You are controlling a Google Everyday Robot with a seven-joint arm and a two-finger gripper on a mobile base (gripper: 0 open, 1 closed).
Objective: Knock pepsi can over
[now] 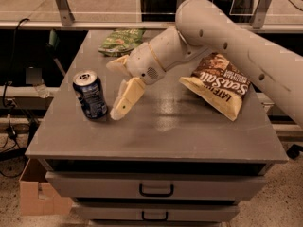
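Since the can (90,94) looks light and stiff, the gripper (114,90), jaws apart just right of it, should push high.

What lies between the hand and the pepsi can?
In the camera view, only bare grey table top lies between the small dark blue aluminium pepsi can and the cream hand close beside it.
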